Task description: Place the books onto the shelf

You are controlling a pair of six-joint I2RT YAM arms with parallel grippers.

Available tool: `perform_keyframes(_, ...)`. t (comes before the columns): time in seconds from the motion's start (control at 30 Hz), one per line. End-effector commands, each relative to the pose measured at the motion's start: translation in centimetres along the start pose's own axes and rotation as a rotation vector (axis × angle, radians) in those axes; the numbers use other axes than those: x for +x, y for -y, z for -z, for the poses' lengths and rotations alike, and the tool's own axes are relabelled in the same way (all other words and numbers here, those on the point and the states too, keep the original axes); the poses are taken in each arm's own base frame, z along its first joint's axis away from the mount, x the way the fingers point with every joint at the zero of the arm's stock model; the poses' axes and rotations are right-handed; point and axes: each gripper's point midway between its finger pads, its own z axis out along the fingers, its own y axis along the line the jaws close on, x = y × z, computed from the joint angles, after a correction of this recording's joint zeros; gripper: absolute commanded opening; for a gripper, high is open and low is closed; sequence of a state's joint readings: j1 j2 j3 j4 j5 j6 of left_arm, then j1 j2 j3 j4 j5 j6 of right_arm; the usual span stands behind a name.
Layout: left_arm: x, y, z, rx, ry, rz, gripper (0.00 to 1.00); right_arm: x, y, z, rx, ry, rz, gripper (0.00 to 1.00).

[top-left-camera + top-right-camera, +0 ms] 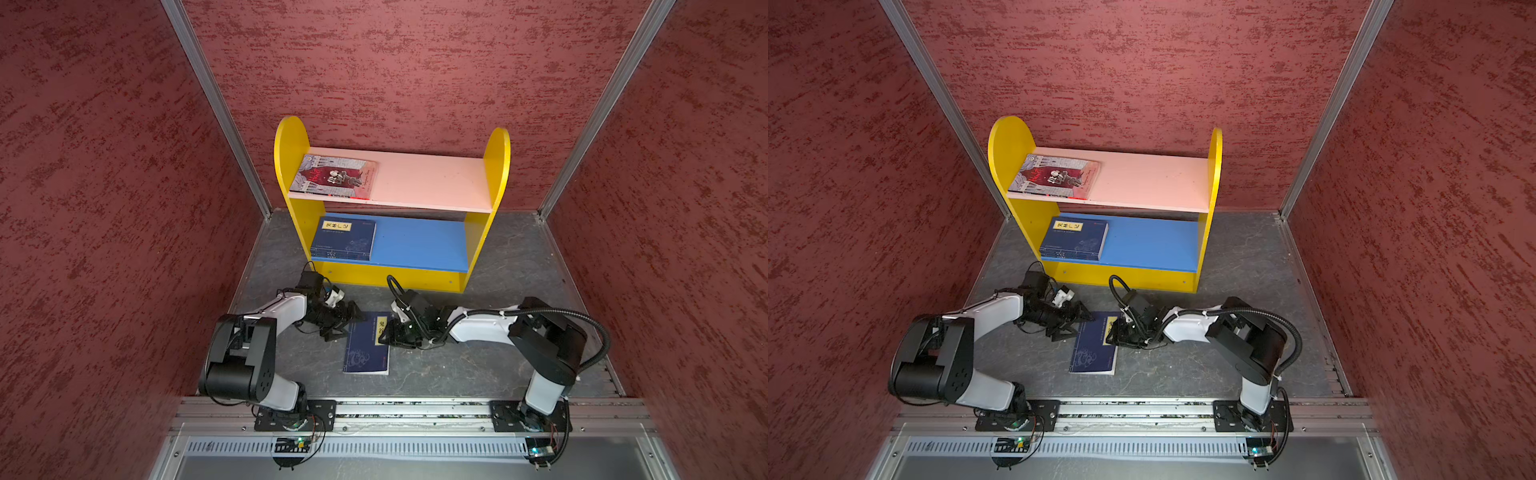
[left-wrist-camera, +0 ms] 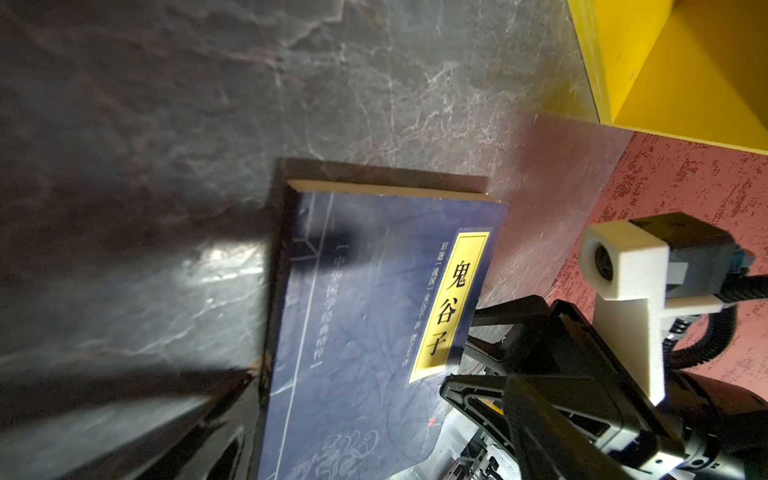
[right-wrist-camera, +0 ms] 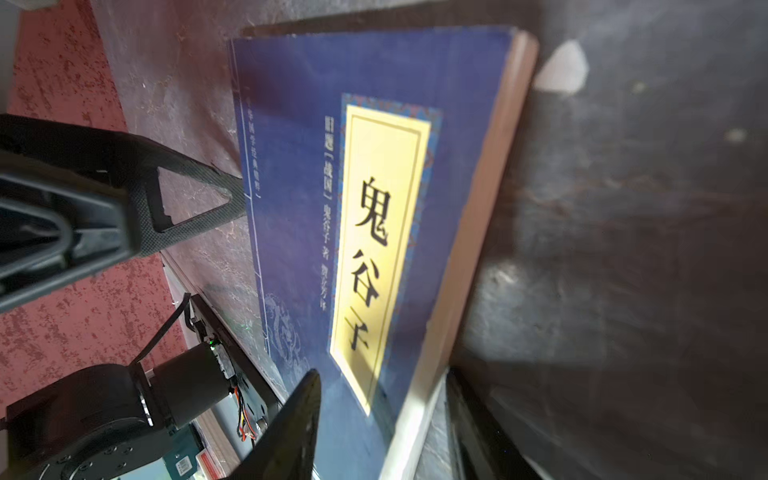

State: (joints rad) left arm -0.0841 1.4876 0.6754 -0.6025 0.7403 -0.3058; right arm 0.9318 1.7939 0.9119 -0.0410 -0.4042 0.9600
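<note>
Centre of the lower frame, in both top views: the navy book (image 1: 365, 349) lies flat on the bench (image 1: 478, 365), cover up. It sits between my left gripper (image 1: 347, 328) and my right gripper (image 1: 387, 336), well short of the shelf (image 1: 291, 141).

Its long axis runs almost straight up-frame, leaning slightly right. The head, carrying the yellow label (image 3: 382, 232), points toward the shelf, with the spine to frame left.

My left gripper is released, jaws spread wide, with one fingertip (image 3: 232, 190) at the spine edge. My right gripper straddles the fore-edge by the label, jaws part-way apart. I cannot tell whether it is clamping the pages or only bracketing them.

Hazards, as I judge them:
- A hold on one corner alone would let the book swing or fan open when lifted.
- A pinch that catches only the cover would peel it back.
- A push from my left fingertip could skid the book across the bench.
- The two grippers, this near each other, could collide.
</note>
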Motion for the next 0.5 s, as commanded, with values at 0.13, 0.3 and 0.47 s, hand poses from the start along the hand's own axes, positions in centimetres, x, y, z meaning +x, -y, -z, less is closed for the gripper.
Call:
perform_keyframes(0.13,1.8,-2.8,-1.7,-0.134,-0.067,0.023,0.92,1.0,3.2,-1.2,0.064,-0.068,-0.06,0.51)
perform_keyframes(0.3,2.0,-0.7,-2.4,0.008,-0.098,-0.009,0.91,1.2,3.2,-2.2,0.023,-0.081,-0.091,0.51)
perform_keyframes(0.47,0.8,1.7,-1.3,0.147,-0.05,-0.063,0.87,1.0,3.2,-2.5,-0.009,-0.059,-0.117,0.51)
